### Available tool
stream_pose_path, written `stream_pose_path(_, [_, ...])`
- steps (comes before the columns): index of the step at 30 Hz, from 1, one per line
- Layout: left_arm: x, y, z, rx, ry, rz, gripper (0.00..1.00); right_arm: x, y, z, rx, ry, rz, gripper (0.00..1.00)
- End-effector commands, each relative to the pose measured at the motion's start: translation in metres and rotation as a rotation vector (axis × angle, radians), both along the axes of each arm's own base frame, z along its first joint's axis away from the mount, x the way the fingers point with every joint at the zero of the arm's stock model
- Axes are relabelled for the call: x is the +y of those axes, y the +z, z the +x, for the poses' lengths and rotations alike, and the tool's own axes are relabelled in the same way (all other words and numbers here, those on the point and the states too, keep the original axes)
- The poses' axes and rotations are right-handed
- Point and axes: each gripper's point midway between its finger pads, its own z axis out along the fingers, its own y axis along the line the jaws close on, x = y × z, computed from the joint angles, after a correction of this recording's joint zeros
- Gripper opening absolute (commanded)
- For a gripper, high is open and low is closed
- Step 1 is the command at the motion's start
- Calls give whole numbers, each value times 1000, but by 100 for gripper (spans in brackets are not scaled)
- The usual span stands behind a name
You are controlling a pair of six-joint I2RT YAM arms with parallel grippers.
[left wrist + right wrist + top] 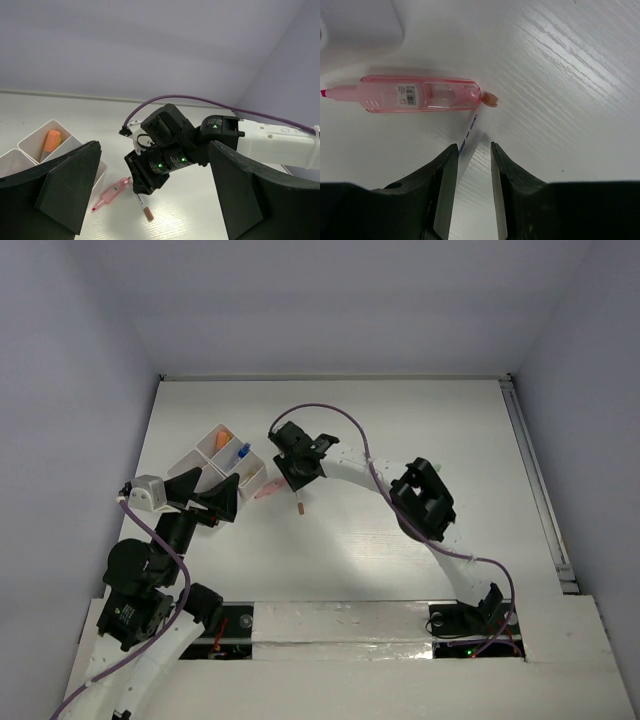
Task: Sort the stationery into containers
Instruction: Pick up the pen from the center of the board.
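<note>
The right tool (473,147) has its jaws slightly apart around the pen (470,126), beside the marker (420,94), and the left tool (156,147) is spread wide near the tray (35,132).

Lab — white-walled booth (80,390), robot arms (425,502)

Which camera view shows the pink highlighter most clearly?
The right wrist view: the pink highlighter lies close and uncovered, its label visible. The left wrist view shows it small, beside the tray. The top view shows only a pink sliver.
</note>
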Motion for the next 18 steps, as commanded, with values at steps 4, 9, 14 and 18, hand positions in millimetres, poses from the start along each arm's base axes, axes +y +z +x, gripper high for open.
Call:
stream_pose_path(4, [-3, 8, 2, -36, -8, -1, 86, 10, 6, 11, -21, 25, -19, 38])
stream_pose_path(9, [-2, 7, 2, -34, -6, 2, 86, 6, -6, 16, -23, 15, -78, 36])
stream_pose_path(14, [-2, 6, 3, -35, -5, 4, 86, 1, -16, 14, -10, 19, -105, 34])
stream_pose_path(18, [-3, 7, 3, -35, -5, 4, 86, -4, -20, 15, 3, 12, -111, 22])
